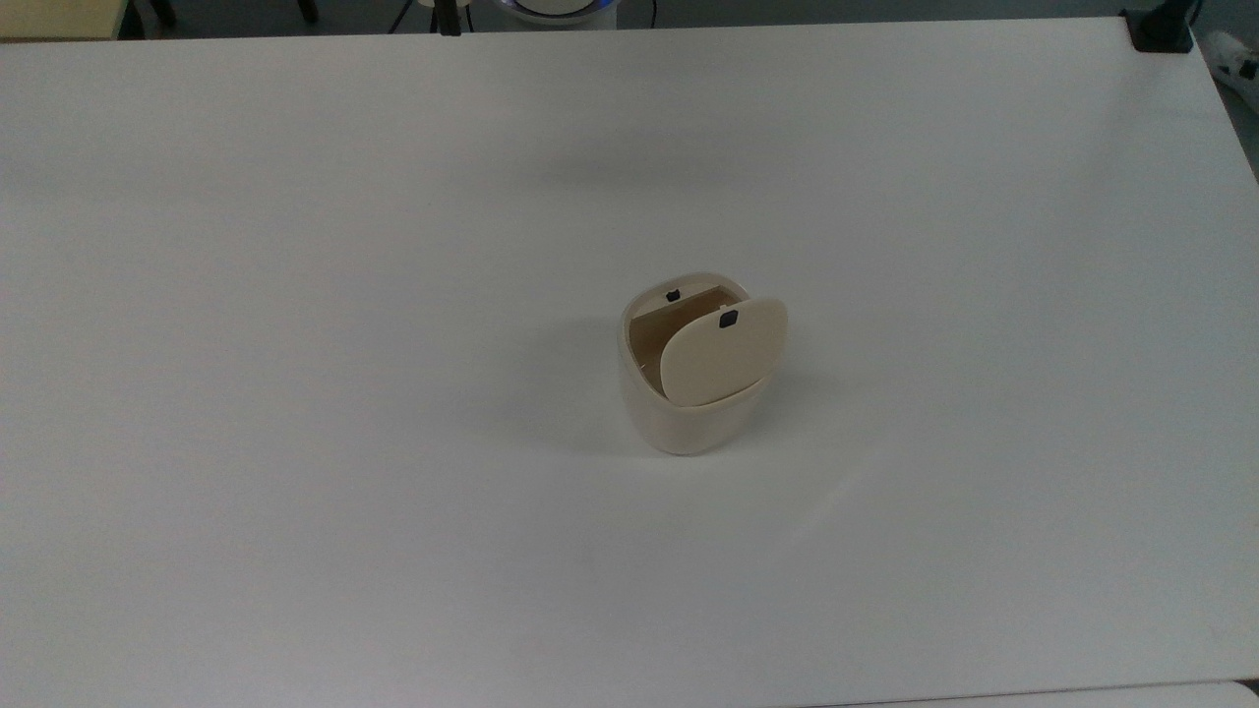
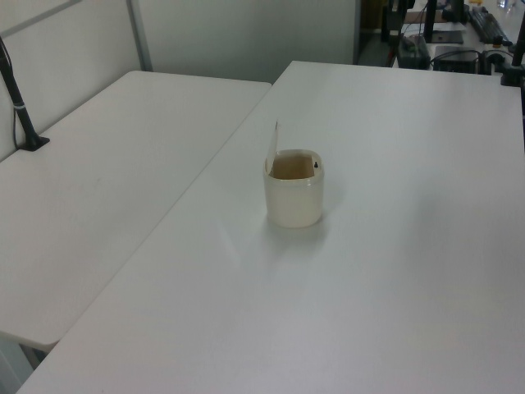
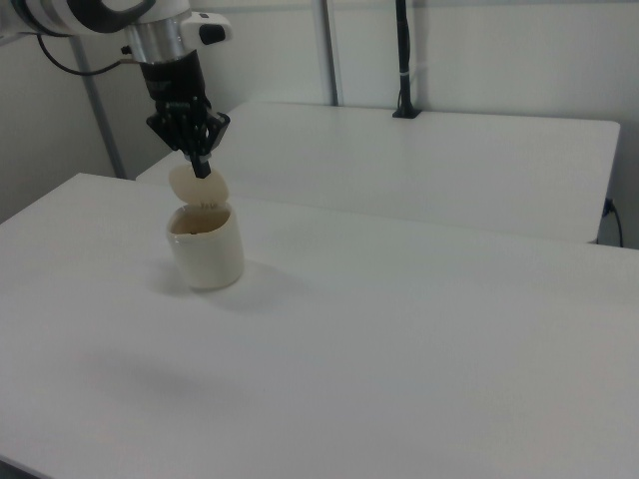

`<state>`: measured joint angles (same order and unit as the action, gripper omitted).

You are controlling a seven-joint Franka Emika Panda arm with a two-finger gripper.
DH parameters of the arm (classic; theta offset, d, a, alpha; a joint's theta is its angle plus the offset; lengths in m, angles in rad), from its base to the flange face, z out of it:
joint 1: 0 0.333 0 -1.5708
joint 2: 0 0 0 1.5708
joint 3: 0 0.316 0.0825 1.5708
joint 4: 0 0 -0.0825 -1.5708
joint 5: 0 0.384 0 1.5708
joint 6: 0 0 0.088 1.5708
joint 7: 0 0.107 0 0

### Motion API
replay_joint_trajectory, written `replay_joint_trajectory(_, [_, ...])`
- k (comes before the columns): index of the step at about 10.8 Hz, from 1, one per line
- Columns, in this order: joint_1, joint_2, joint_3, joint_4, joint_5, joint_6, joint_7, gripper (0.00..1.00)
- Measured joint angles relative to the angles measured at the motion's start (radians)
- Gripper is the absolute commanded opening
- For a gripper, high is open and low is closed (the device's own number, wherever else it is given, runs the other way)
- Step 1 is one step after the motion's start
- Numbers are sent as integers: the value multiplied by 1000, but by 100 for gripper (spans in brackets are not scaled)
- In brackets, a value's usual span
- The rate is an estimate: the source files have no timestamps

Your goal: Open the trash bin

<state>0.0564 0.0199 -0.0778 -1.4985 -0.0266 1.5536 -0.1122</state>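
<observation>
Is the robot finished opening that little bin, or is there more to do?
It looks done: the trash bin stands on the table with its lid swung upright and the inside exposed. The gripper holds nothing. Nothing obvious remains.

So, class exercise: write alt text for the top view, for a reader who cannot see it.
A small cream trash bin stands near the middle of a white table, its flat lid raised so the inside shows. A small black latch sits at the lid's upper edge.
</observation>
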Motion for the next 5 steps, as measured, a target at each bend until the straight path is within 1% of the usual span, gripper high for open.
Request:
replay_joint_trajectory(2, [0,0,0,-2,0,0,1,0])
replay_joint_trajectory(3, [0,0,0,-2,0,0,1,6])
replay_joint_trajectory(4, [0,0,0,-3,0,0,1,14])
replay_joint_trajectory(5, [0,0,0,-3,0,0,2,31])
